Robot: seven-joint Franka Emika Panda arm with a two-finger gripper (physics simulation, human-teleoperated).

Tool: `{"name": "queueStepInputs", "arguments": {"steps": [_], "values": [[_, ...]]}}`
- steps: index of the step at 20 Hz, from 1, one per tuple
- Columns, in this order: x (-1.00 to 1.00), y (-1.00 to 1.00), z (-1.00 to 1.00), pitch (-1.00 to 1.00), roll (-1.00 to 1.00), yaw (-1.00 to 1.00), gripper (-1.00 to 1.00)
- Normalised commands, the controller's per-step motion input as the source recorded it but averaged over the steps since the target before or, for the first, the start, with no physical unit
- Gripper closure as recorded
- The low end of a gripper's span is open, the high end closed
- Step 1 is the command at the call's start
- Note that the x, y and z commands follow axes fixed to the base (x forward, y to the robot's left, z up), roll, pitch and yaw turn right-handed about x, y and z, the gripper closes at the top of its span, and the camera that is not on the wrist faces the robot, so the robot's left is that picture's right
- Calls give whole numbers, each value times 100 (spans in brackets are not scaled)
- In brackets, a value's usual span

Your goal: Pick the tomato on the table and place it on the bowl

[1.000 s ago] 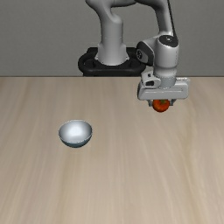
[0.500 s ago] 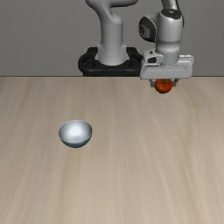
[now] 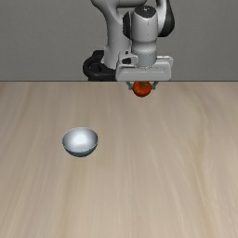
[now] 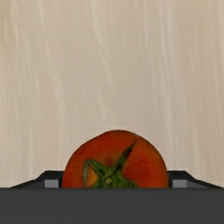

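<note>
A red tomato with a green stem hangs in the air above the wooden table, and my gripper is shut on it. In the wrist view the tomato sits between my two fingertips, stem facing the camera, with bare wood grain beyond it. The small silver bowl rests on the table at the exterior view's left, well forward of and to the left of my gripper.
The robot's black base stands at the table's far edge behind my gripper. Plain wooden surface stretches around the bowl and to the exterior view's right.
My gripper has carried the tomato upward and then toward the exterior view's left. The bowl has stayed where it was.
</note>
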Motion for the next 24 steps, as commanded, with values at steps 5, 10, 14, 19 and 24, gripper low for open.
{"name": "queueStepInputs", "arguments": {"steps": [5,10,14,19,24], "values": [[0,-100,0,0,0,0,100],[0,-100,0,0,0,0,100],[0,-100,0,0,0,0,100],[60,-40,0,0,0,0,100],[100,0,0,0,0,0,100]]}}
